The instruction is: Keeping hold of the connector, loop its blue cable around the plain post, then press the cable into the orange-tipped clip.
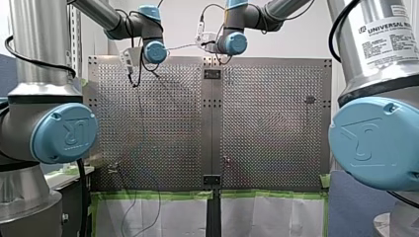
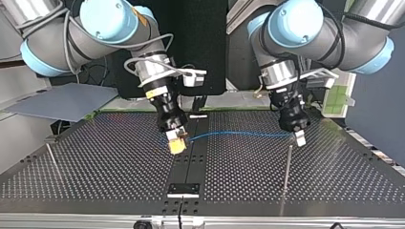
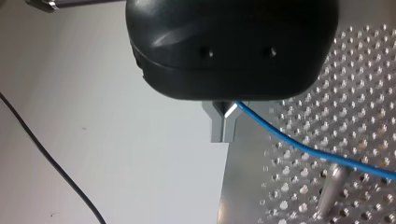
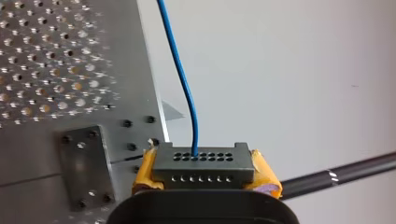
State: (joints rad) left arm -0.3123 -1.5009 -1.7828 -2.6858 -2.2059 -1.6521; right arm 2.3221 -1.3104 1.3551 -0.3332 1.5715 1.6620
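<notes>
At the top view's left, my right gripper (image 2: 176, 142) has its yellow pads (image 4: 145, 170) clamped on the connector (image 4: 203, 166) — a dark grey block with two rows of small holes. Its thin blue cable (image 2: 239, 134) runs level, clear of the perforated table (image 2: 95, 162), to my left gripper (image 2: 299, 137), whose metal fingers (image 3: 223, 126) pinch it close by the plain post (image 2: 288, 164).

Pale wall (image 1: 296, 34) behind the perforated table (image 1: 267, 123), green tape (image 1: 153, 195) edging white sheets (image 1: 173, 217) at the front view's bottom.
</notes>
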